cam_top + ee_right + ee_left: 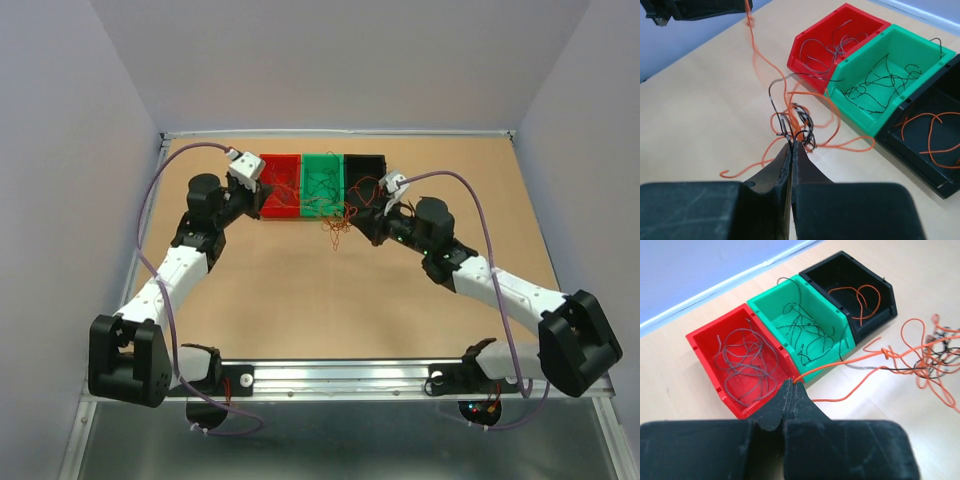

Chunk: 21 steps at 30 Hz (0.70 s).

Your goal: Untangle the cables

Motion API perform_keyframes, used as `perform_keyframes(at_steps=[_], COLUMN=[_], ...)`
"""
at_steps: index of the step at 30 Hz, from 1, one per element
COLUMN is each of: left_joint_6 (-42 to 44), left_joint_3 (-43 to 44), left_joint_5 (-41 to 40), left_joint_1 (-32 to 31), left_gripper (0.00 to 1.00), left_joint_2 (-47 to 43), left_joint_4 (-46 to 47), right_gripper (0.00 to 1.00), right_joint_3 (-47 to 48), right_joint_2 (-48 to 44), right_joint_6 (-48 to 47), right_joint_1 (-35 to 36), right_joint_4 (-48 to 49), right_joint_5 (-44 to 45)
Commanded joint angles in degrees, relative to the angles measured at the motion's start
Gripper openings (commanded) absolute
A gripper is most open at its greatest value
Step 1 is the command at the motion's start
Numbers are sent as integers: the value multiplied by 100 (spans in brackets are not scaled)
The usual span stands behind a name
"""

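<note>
Overhead, the cables (335, 222) are seen clumped at six o'clock of the green bin (322, 157). At the left wrist, the left gripper (791, 386) is pressed together on one orange strand (840, 363) running toward three o'clock. At the right wrist, the right gripper (791, 145) is pinched on the knot (797, 120) — limp, feather-light wire, judged best taken by a free end.

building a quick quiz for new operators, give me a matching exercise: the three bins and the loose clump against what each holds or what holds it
Things:
1. red bin
2. green bin
3. black bin
4. cable clump

States:
a. holds only an orange wire
b. pinched by the right gripper
c. holds grey wires
d. holds dark wires

Pairs: 1-c, 2-d, 3-a, 4-b
</note>
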Motion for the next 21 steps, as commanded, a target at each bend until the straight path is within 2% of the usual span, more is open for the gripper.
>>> perform_keyframes(at_steps=[1,5,7,9,13,16,19,20,21], left_joint_6=[-441,-599,-600,-478,-371,-345,-397,-441,-511], left_joint_3=[118,162,162,205,346,425,653,750,855], left_joint_5=[-311,-347,-75,13,-267,-540,-646,-559,-132], left_joint_1=[304,716,1014,1121,1446,1876,2596,2833,3384], left_gripper=[0,0,0,0,0,0,0,0,0], left_joint_2=[-230,-335,-484,-668,-994,-1196,-1171,-1109,-952], left_joint_4=[569,587,561,352,34,-124,-256,-300,-388], right_gripper=[1,1,1,1,1,1,1,1,0], right_joint_3=[-286,-401,-400,-462,-480,-558,-742,-778,-813], right_joint_2=[-532,-980,-1147,-1244,-1472,-1622,-1833,-1868,-1947], right_joint_6=[193,404,378,386,650,869,1028,1054,1124], right_joint_1=[-106,-186,-221,-247,-361,-484,-677,-765,-818], right_joint_4=[-27,-569,-904,-1029,-1301,-1363,-1372,-1372,-1381], right_joint_5=[840,1993,2668,2890,4012,4489,5095,5210,5333])
